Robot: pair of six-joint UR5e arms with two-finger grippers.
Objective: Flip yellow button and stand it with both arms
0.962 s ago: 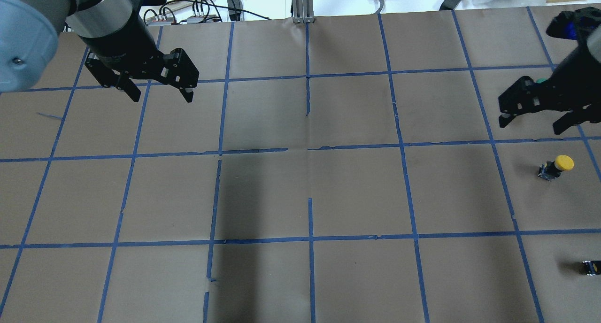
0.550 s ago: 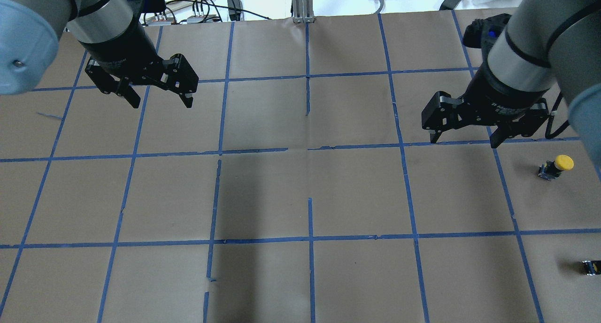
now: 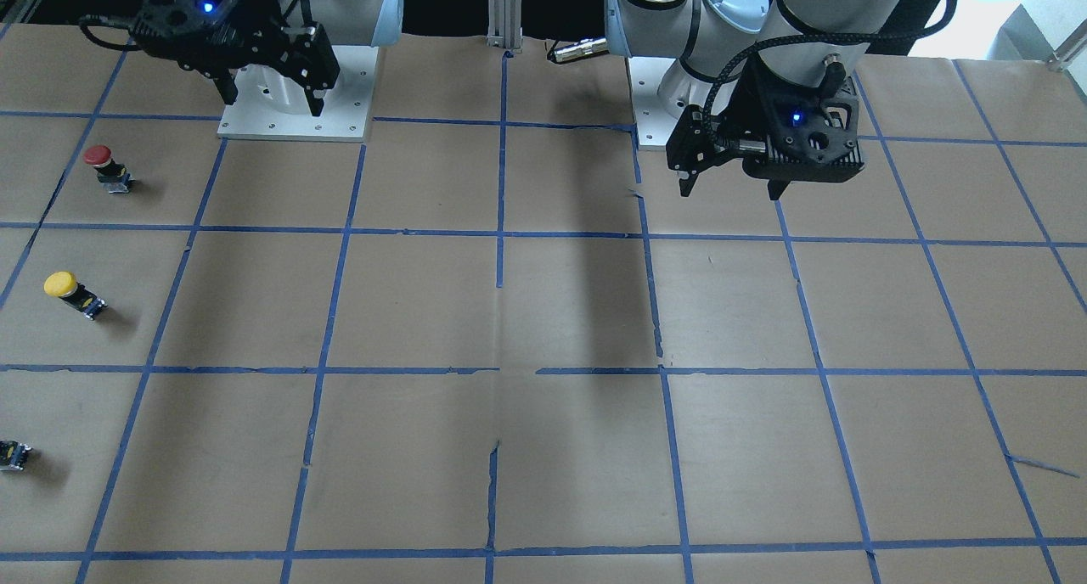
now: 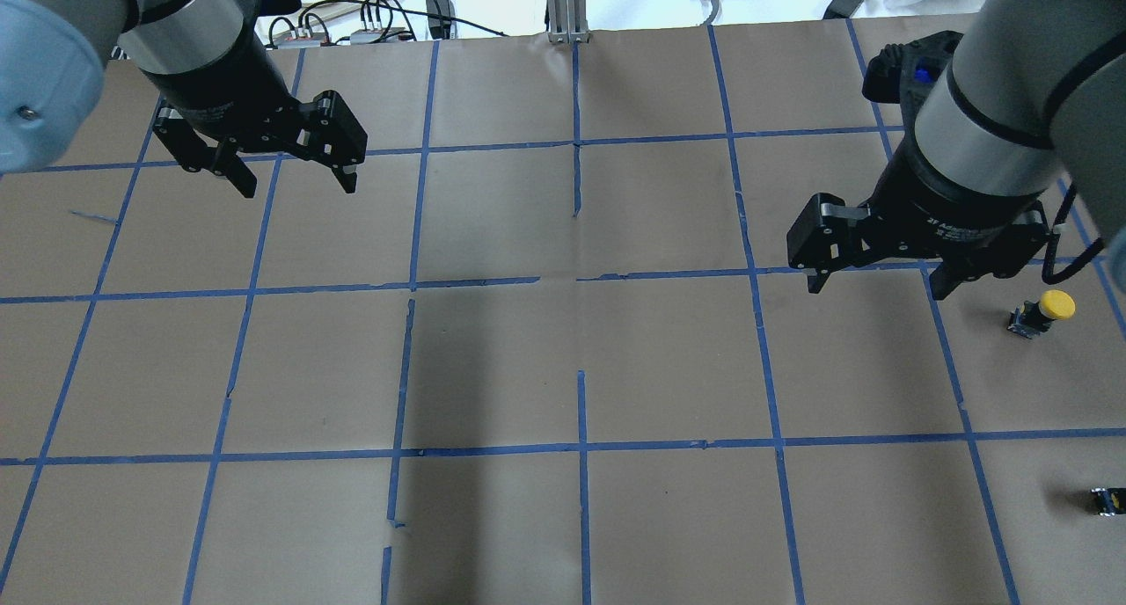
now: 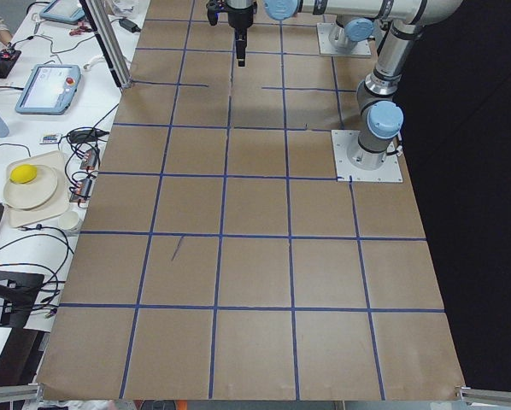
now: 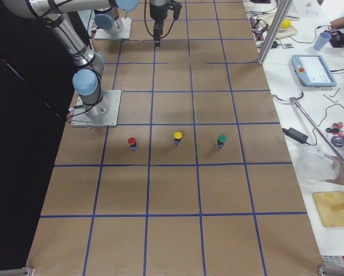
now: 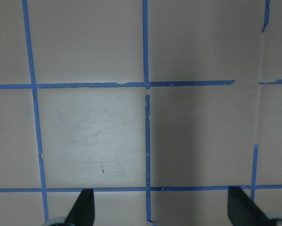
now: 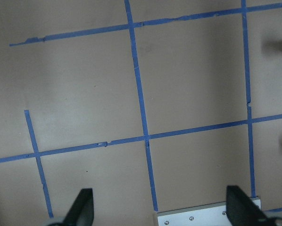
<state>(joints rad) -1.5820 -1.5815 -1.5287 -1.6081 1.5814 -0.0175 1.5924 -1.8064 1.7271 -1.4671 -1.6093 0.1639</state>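
**Both arms over the taped table, with the yellow button untouched at the right of my overhead view.**

The brown table (image 4: 669,359), gridded in blue tape, fills the frame. The right arm (image 4: 994,121) enters from the upper right and the left arm (image 4: 176,16) from the upper left. I read the right gripper (image 4: 877,287) as spread wide and empty, and the left gripper (image 4: 297,185) as likewise wide and empty. The yellow button (image 4: 1041,312) sits on the table at centre right, near the right gripper's outer finger but apart from it. A small black switch block (image 4: 1108,500) lies at the lower right edge.
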